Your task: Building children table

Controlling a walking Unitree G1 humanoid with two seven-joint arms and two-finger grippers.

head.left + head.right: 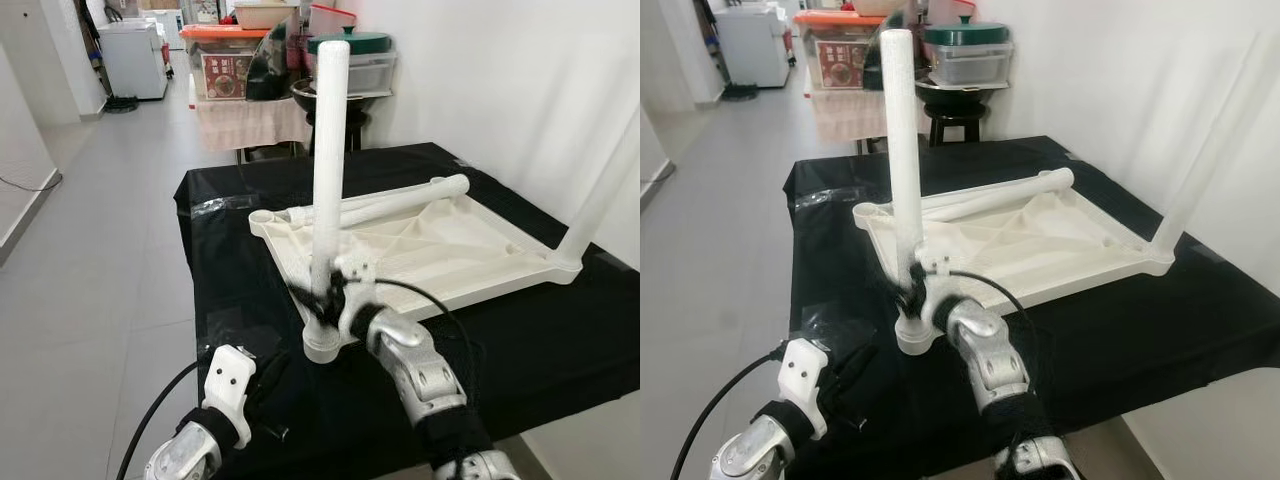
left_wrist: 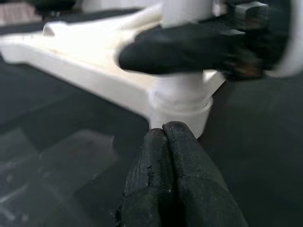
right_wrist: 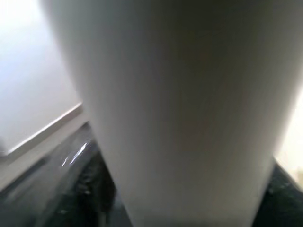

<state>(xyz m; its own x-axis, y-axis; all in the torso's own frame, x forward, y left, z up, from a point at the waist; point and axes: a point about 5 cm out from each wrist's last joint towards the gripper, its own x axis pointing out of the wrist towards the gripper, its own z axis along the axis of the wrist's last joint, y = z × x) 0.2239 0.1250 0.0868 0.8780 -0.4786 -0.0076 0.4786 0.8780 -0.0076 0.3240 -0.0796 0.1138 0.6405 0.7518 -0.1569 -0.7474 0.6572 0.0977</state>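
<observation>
An upturned white plastic tabletop (image 1: 440,250) lies on a black-covered table (image 1: 560,350). A white leg (image 1: 329,150) stands upright in the near corner socket (image 1: 325,345). My right gripper (image 1: 325,290) is shut on this leg just above the socket, and the leg (image 3: 180,104) sits close before the right wrist camera. A second leg (image 1: 605,190) rises from the far right corner. A third leg (image 1: 400,200) lies loose along the tabletop's back edge. My left gripper (image 2: 163,130) is shut on nothing, low over the black cloth, its tips just short of the socket (image 2: 182,104).
Behind the table stand a dark stool (image 1: 350,115) with stacked lidded containers (image 1: 350,55) and a cloth-draped stand (image 1: 245,120) holding boxes. A white appliance (image 1: 132,58) is at the far left. A white wall runs along the right. Grey floor (image 1: 90,280) lies to the left.
</observation>
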